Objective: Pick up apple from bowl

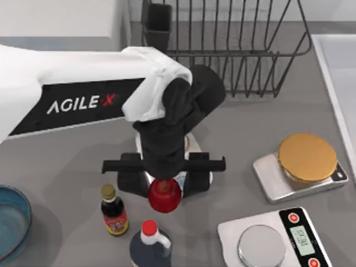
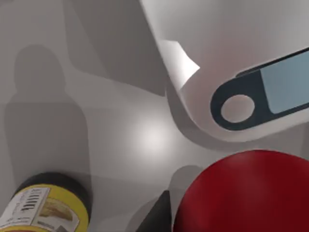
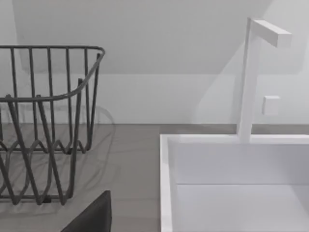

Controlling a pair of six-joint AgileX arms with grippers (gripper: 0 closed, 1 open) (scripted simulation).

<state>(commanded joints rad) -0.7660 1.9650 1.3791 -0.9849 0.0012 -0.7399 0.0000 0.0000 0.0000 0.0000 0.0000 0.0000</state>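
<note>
Above the table's middle, well clear of the bowl (image 1: 12, 222), the left gripper (image 1: 164, 192) holds the apple (image 1: 164, 196) clamped between its fingers, lifted free.

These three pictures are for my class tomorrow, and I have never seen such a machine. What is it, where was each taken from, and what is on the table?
It is a simulated two-armed AgileX robot at a grey table. The top view looks down; the others come from cameras on each wrist. The left gripper, mid-table, holds the red apple above the surface, away from the blue bowl at the left edge. Nearby stand a small sauce bottle, a dark bottle, three kitchen scales and a wire rack. The right wrist view faces the rack and a white sink.
</note>
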